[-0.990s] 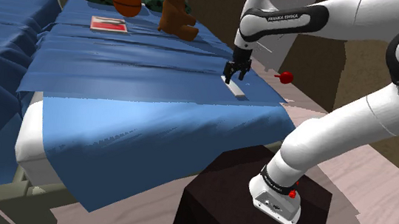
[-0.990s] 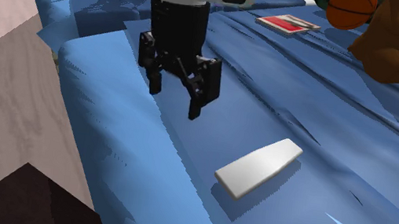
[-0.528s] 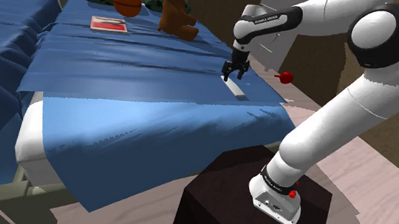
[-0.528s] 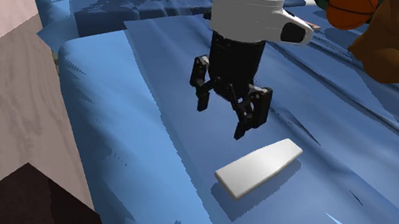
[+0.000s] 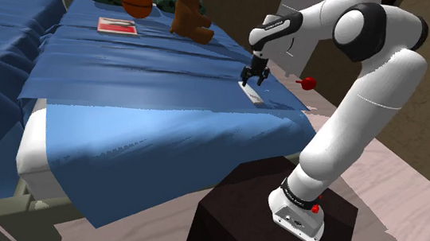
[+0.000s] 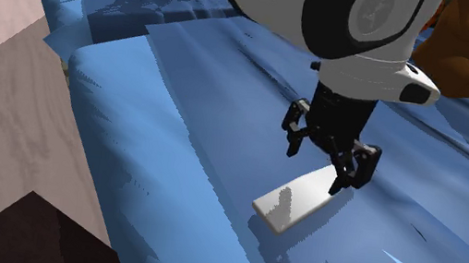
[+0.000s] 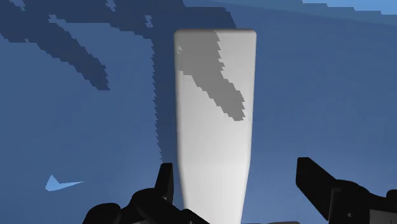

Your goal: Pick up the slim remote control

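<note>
Wrist view showed the gripper (image 7: 237, 173) spread open over one end of the white slim remote control (image 7: 213, 108) on the blue bedspread (image 7: 89, 146). Clamped so near its end, it might pivot and slip

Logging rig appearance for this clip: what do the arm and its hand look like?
The arm is built of rounded glossy white links with dark grey joints and a dark wrist band bearing small white lettering. Its white base flange shows small red marks. The hand is all black, with two slim angular fingers.
</note>
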Action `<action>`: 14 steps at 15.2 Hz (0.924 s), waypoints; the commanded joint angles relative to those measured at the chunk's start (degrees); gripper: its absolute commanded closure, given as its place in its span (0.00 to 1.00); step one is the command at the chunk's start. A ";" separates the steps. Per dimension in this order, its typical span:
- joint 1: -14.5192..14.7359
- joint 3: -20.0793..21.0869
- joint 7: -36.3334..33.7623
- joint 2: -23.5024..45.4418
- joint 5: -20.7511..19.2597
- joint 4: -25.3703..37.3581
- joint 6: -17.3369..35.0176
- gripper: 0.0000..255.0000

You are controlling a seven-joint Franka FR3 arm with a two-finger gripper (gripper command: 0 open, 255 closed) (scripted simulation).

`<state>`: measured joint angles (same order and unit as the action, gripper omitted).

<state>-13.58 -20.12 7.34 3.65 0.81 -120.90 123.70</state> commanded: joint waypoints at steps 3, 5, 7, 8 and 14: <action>-0.74 -0.43 0.91 2.92 1.43 0.17 2.78 0.00; -0.81 -0.38 1.19 3.77 1.84 -0.47 4.21 0.00; -0.89 -0.30 1.49 4.66 2.28 -1.06 5.63 0.00; -0.91 -0.27 1.58 4.93 2.41 -1.22 6.04 0.00; -0.90 -0.26 1.56 4.94 2.41 -1.22 6.05 1.00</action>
<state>-14.48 -20.39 8.89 8.58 3.22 -122.12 129.73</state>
